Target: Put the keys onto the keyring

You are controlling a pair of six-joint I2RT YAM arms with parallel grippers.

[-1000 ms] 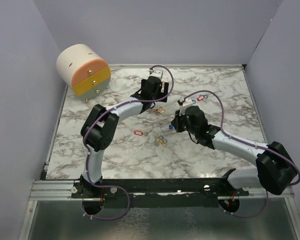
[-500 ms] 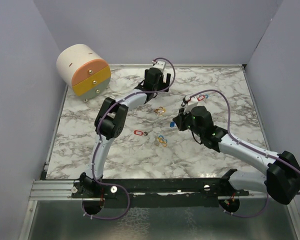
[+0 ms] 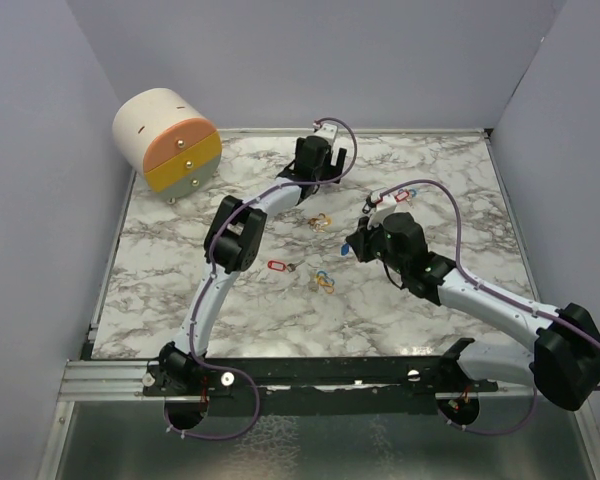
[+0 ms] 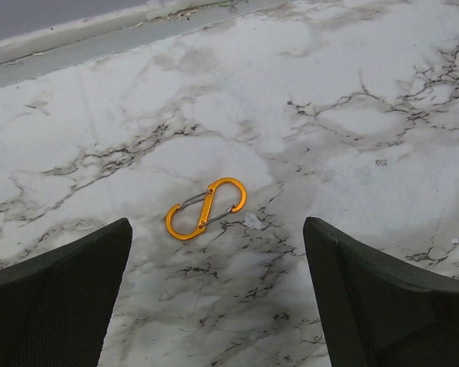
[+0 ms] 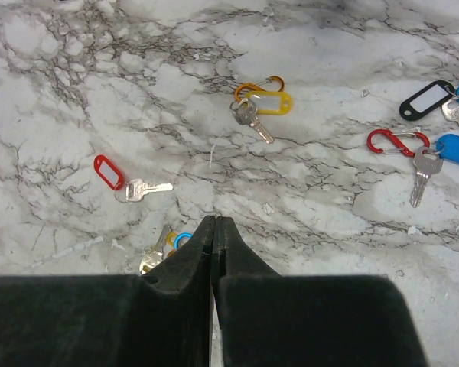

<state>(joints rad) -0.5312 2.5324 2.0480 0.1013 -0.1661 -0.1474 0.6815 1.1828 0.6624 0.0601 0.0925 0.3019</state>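
Orange keyring is lying mid-frame on the table below the left pincer, which is gaping wide, probably lining up a grab. The right pincer, pressed together on a blue tag, is hovering over scattered keys. Lowering squarely is looking like the next need.

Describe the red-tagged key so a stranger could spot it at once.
On the marble table, look near the middle, just right of the left arm's black elbow. The red-tagged key lies alone; the yellow-tagged bunch and blue bunch nearby are clustered.
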